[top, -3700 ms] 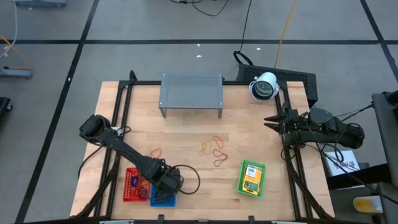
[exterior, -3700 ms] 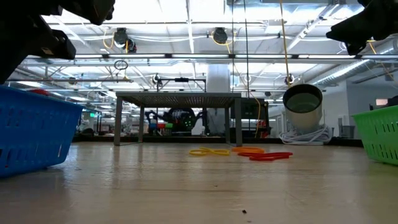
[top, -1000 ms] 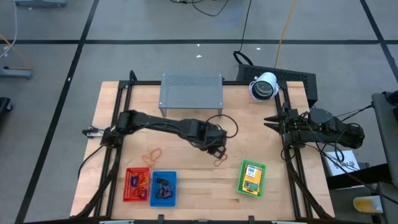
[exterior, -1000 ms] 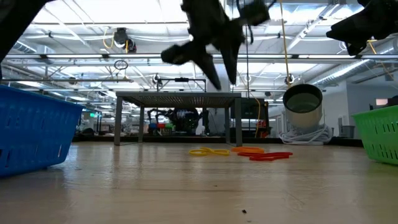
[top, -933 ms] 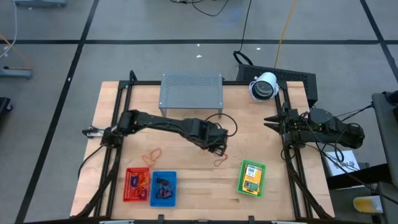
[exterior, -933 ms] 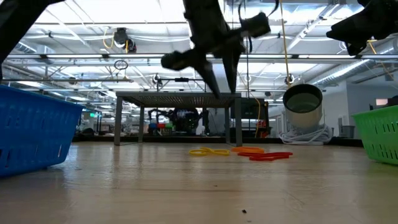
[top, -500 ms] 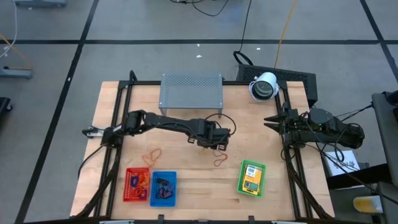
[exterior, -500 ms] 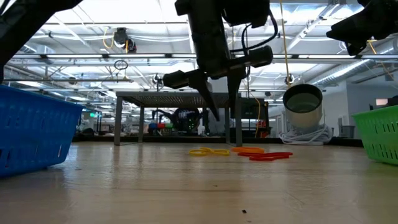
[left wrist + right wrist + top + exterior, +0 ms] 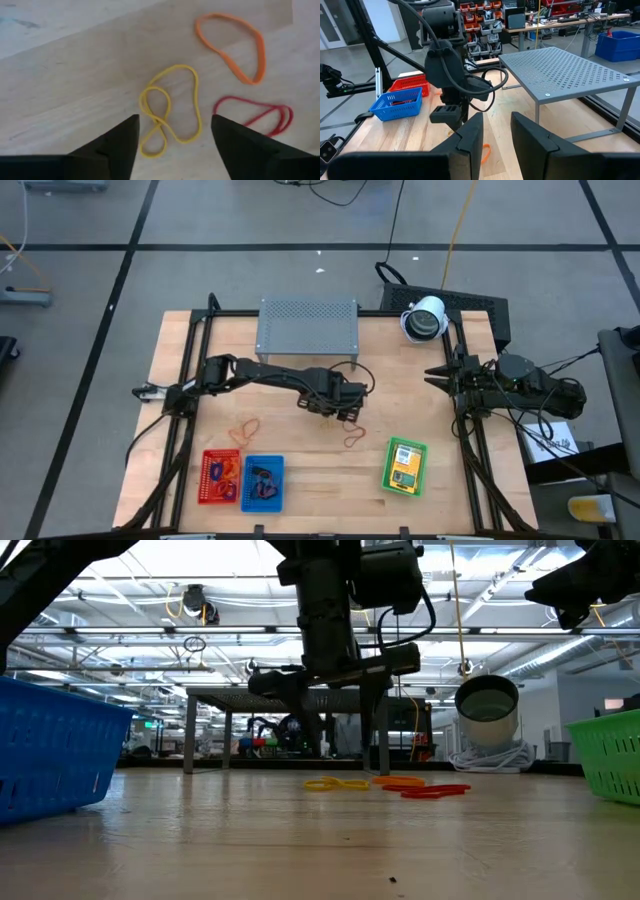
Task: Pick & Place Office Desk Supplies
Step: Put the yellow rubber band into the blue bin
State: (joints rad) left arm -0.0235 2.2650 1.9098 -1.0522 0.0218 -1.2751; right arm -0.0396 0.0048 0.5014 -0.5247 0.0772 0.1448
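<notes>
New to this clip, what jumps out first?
The left gripper hangs open over the table's middle, directly above a yellow rubber band, with an orange band and a red band beside it. The right gripper waits at the right edge.

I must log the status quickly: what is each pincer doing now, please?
Left pincer: open, empty, above the yellow rubber band.
Right pincer: open, empty, waiting at the table's right edge.
</notes>
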